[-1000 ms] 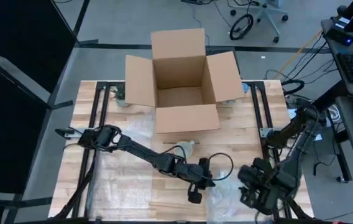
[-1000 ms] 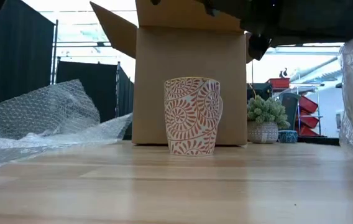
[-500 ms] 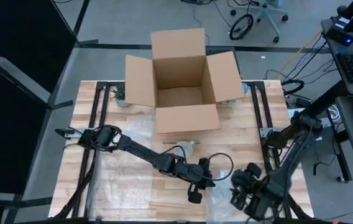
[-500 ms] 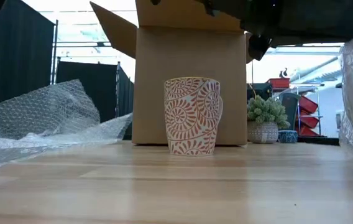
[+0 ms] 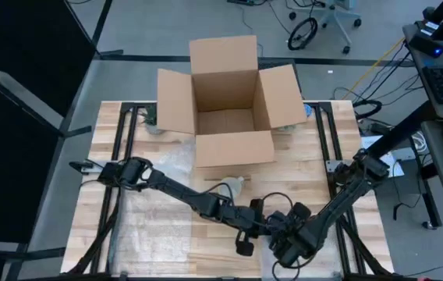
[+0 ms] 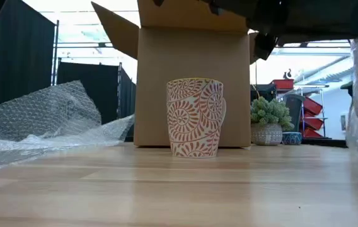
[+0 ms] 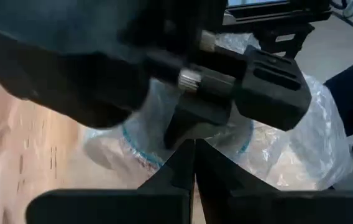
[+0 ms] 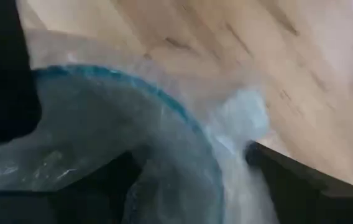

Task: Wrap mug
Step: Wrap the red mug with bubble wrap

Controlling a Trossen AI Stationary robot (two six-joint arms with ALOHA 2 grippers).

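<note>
1. Wooden surface [image 6: 166, 189] carries the mug [image 6: 195, 117], upright before the box [image 6: 191, 88].
2. Left tool [image 5: 245, 246] is closed.
3. Right tool [image 5: 284, 248], just beside it, is open at the bubble wrap [image 8: 164, 124].

Clear plastic close against the right wrist camera

A round, open vessel with a blue rim and clear plastic around it fills most of the frame, over a pale wooden surface [image 8: 226, 50]. Dark shapes sit at one side and along the lower edge; whether they belong to the jaws cannot be told.
</note>
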